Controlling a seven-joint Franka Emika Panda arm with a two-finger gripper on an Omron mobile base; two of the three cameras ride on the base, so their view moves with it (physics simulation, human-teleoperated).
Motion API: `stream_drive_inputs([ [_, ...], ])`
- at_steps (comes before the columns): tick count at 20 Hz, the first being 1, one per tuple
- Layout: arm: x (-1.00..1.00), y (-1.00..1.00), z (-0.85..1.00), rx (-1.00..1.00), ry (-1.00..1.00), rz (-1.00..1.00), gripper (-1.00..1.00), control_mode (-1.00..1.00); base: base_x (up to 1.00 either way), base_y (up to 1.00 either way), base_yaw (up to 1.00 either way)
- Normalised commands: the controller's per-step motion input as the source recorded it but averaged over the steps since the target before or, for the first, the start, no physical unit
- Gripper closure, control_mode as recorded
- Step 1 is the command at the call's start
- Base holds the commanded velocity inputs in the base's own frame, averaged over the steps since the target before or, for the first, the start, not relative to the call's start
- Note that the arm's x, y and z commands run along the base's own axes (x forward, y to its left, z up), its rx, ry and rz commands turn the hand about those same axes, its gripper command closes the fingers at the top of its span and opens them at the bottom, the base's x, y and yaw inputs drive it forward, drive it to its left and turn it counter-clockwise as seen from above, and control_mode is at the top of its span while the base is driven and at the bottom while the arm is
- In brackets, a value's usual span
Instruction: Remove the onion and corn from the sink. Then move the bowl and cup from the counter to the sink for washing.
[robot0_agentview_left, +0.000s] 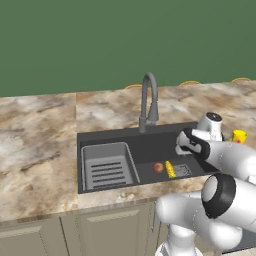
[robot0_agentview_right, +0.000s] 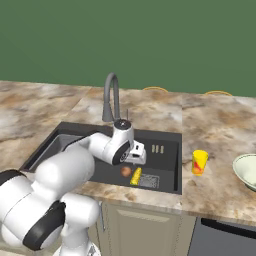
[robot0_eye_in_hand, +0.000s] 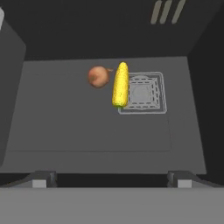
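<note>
**Pincer spread above the sink, one onion and one corn cob below**

Pincer (robot0_eye_in_hand: 112, 181) hangs over the sink (robot0_agentview_left: 100, 137) with its two finger tips (robot0_eye_in_hand: 40, 180) set wide apart and nothing between them. In the right base view the hand (robot0_agentview_right: 134, 152) sits above the basin floor, pointing down at the produce.

One onion (robot0_eye_in_hand: 98, 76) lies on the dark basin floor, just beside one corn cob (robot0_eye_in_hand: 120, 84); the two look nearly touching. The corn lies along the edge of the single square drain grate (robot0_eye_in_hand: 142, 93). From the left base view the onion (robot0_agentview_left: 158, 168) is left of the corn (robot0_agentview_left: 170, 169), and one ribbed rack insert (robot0_agentview_left: 107, 167) fills the basin's left part. One grey gooseneck faucet (robot0_agentview_left: 149, 102) rises behind the sink.

On the desk (robot0_agentview_right: 220, 130) to the right of the sink stands one yellow cup (robot0_agentview_right: 199, 162) with a red mark, upright. Farther right, one pale bowl (robot0_agentview_right: 246, 171) sits at the picture's edge, partly cut off. Cup and bowl are apart from each other.
</note>
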Motion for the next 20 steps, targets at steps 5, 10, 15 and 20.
stream_drive_inputs([
  [5,0.15,0.0,-0.26,0.0,0.0,0.0,-1.0,-1.0,0.0,0.0,0.0],
  [10,0.15,0.0,-0.27,0.0,0.0,0.0,-1.0,-1.0,0.0,0.0,0.0],
  [15,0.13,0.0,-0.26,0.0,0.03,0.0,-1.0,-1.0,0.0,0.0,0.0],
  [20,0.13,0.0,-0.27,0.0,0.06,0.0,-1.0,-1.0,0.0,0.0,0.0],
])
